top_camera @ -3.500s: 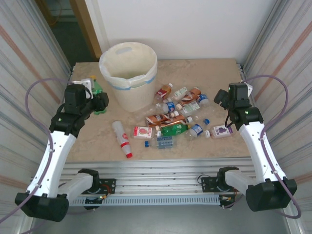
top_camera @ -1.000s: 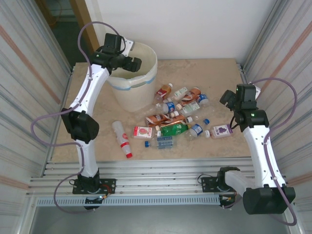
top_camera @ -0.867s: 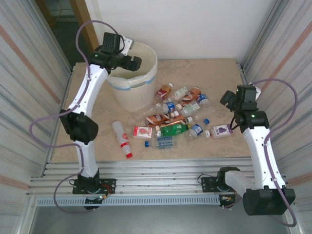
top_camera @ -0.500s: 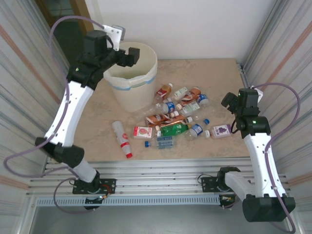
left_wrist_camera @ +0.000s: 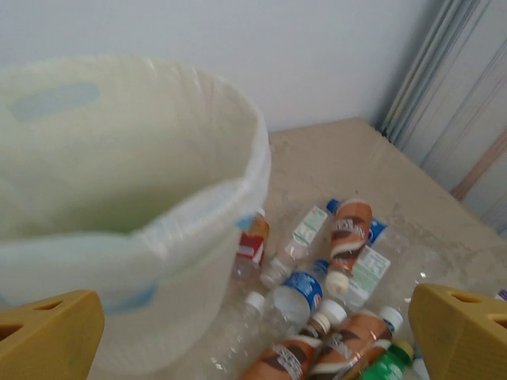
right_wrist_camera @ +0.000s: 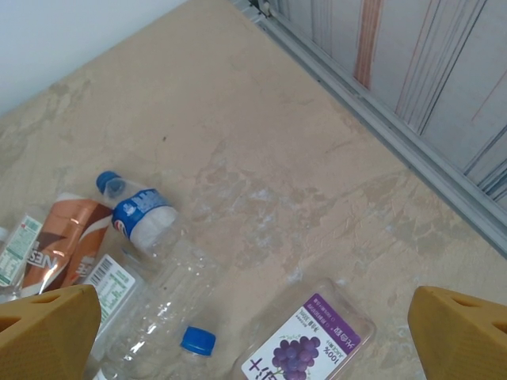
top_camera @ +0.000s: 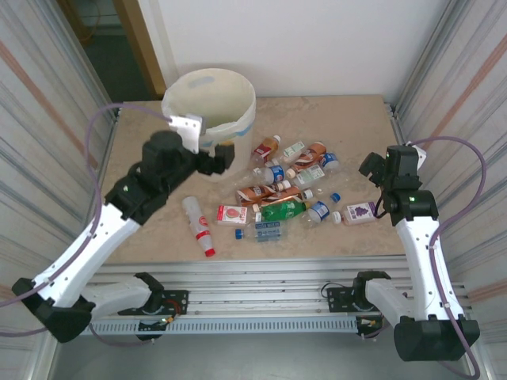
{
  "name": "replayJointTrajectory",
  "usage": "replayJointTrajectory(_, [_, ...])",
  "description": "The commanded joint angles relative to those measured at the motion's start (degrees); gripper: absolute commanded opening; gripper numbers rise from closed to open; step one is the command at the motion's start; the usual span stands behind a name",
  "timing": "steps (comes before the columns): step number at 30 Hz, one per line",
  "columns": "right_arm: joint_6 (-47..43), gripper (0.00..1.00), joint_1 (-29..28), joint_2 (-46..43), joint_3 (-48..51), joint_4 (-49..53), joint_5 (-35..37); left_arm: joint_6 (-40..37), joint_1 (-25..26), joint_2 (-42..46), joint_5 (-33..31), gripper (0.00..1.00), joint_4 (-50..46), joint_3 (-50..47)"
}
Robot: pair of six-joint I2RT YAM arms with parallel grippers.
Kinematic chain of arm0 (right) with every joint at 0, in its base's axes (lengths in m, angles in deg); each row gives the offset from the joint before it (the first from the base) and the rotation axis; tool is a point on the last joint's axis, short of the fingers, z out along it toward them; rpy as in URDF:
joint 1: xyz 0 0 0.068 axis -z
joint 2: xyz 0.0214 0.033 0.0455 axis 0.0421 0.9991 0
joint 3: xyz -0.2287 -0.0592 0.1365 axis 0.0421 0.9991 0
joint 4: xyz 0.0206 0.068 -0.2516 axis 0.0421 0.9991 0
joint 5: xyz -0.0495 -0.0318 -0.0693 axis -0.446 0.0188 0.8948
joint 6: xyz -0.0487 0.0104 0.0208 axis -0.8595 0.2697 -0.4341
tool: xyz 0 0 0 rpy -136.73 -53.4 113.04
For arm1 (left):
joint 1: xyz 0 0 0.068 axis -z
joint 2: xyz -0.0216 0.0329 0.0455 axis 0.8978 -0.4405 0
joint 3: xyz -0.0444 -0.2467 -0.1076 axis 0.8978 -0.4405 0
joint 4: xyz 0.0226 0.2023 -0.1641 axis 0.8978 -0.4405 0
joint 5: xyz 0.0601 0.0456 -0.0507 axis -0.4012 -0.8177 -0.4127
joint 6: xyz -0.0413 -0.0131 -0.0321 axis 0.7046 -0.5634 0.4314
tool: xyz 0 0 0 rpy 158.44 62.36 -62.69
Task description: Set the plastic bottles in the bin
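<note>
My left gripper [top_camera: 225, 156] is up off the table [top_camera: 348, 119], right at 6 o'clock of the bin [top_camera: 247, 101], pointing toward 3 o'clock. On its wrist camera the 2 yellow fingers [left_wrist_camera: 47, 332] sit at the far edges of the view. The jaws are spread wide with nothing between them, so it holds nothing. The bin stands upright at 11 o'clock of the table, with a pale bag folded over the rim and a blue band round the upper part. Its inside is too blurred to read. The bottles [top_camera: 285, 194] lie in a loose pile from table centre out toward 3 o'clock, all on their sides, several touching. There are brown ones, clear ones with blue labels, and 1 green bottle [top_camera: 283, 210] at the pile's 6 o'clock. A white bottle [top_camera: 198, 224] lies apart at the pile's 9 o'clock, its red cap toward 5 o'clock. A red-label bottle [top_camera: 232, 214] lies between it and the green one. My right gripper [top_camera: 367, 165] hovers at 3 o'clock of the pile, near the table's right edge, jaws also spread wide and empty. Its wrist view shows a grape-label bottle [right_wrist_camera: 305, 344] flat on the table below the fingers. At that bottle's 9 o'clock is a blue cap [right_wrist_camera: 196, 340]; I can't tell if it's on a bottle. A clear blue-label bottle [right_wrist_camera: 142, 214] lies at 10 o'clock of the cap.
</note>
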Motion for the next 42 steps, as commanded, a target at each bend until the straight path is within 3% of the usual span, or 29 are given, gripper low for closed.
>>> replayJointTrajectory(1, [0.89,0.98,0.69,-0.41,0.71,-0.62,1.16,9.38,3.65,3.80,-11.99,0.99,0.60,-6.99])
replayJointTrajectory(8, [1.17,0.98,0.78,-0.54,2.15,-1.07,0.50,26.68,5.10,5.94,-15.83,0.98,-9.72,-19.39])
replayJointTrajectory(13, [1.64,0.98,0.74,-0.45,2.35,-1.61,-0.18,36.15,4.63,8.17,-16.77,0.95,-12.04,-28.02])
replayJointTrajectory(24, [2.46,0.98,0.70,-0.39,2.28,-1.67,0.18,36.89,-5.43,3.56,-4.46,0.86,-2.43,-38.42])
replayJointTrajectory(35, [2.85,0.98,0.76,0.60,2.60,-1.86,-0.08,35.95,-7.95,-7.82,-1.11,0.85,2.16,-38.03])
replayJointTrajectory(42, [2.87,0.98,0.70,1.02,2.77,-2.29,-0.19,36.74,-8.88,-11.99,-1.16,0.77,3.19,-38.56])
